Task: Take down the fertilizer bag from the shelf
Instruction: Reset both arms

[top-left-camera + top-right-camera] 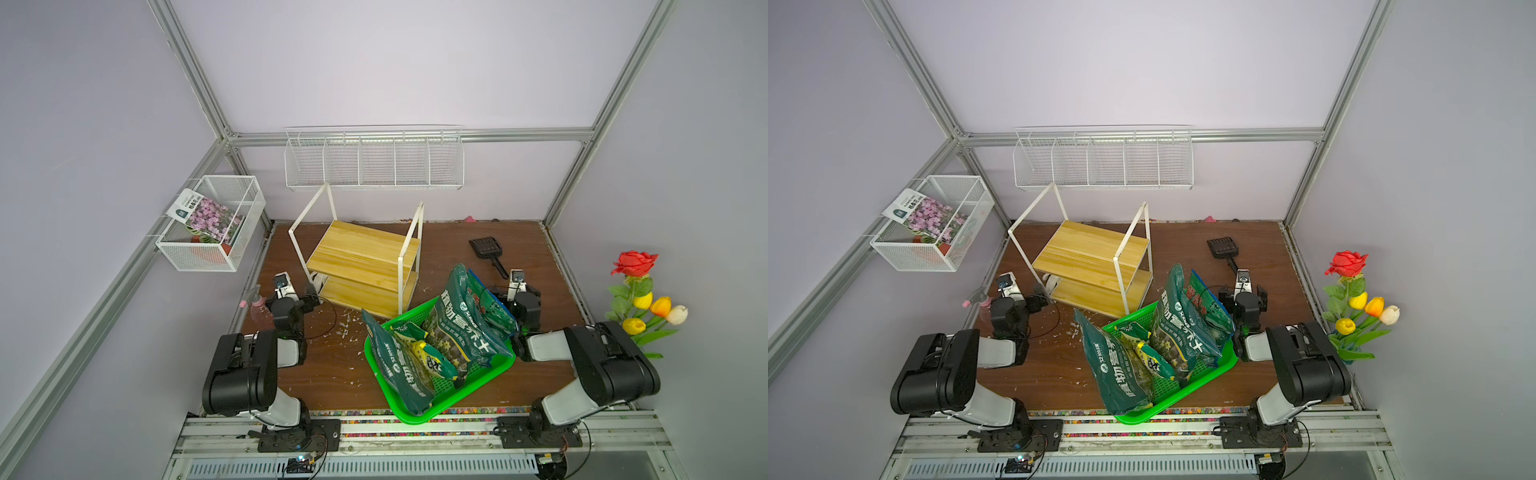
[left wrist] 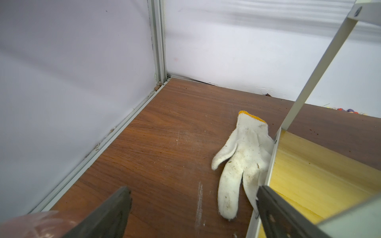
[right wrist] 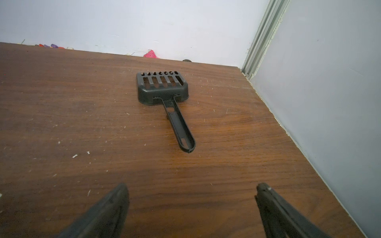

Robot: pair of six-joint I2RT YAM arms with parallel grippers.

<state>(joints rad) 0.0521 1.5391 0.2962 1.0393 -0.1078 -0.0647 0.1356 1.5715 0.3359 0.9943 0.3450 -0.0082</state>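
The shelf [image 1: 361,253] is seen bare; the fertilizer bag [image 1: 461,328] is propped in the green basket [image 1: 409,417], near right. With delivery judged done, the left gripper [image 2: 193,188] and right gripper [image 3: 192,186] are held wide open, empty.

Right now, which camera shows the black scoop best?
The right wrist view. There the scoop lies whole and close, with its slots and handle plain. In both top views the scoop is small, near the back wall ahead of the right arm. The left wrist view does not show it.
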